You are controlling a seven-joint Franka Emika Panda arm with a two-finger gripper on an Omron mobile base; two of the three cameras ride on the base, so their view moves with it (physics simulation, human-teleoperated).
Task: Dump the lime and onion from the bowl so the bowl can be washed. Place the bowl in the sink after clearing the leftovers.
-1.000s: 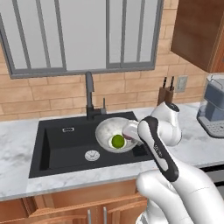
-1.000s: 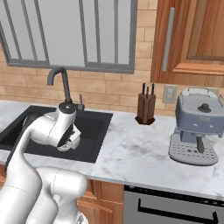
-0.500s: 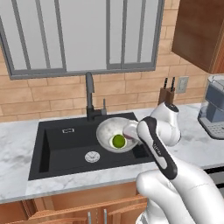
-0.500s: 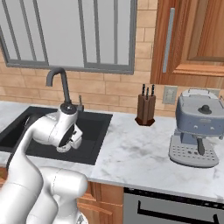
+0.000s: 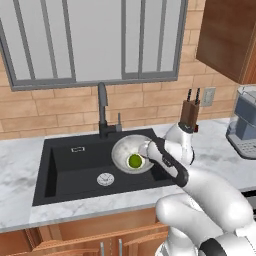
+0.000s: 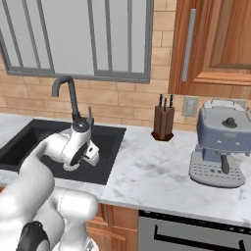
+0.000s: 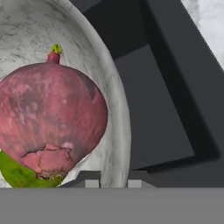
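Observation:
The pale marbled bowl (image 5: 125, 147) is over the right part of the black sink (image 5: 70, 167), tipped so its inside faces the left base view. The green lime (image 5: 134, 160) lies low inside it. My gripper (image 5: 148, 150) is shut on the bowl's right rim. In the hand view the reddish onion (image 7: 52, 118) looms large inside the bowl (image 7: 119, 122), with the lime (image 7: 17, 176) peeking out below it. There the rim runs between the fingertips of my gripper (image 7: 114, 180). In the right base view my hand (image 6: 81, 149) hides the bowl.
A round silver drain (image 5: 105, 178) sits in the sink floor, and the tall black faucet (image 5: 102, 107) rises behind the basin. On the marble counter to the right stand a knife block (image 5: 189, 112) and a grey coffee machine (image 6: 223, 142).

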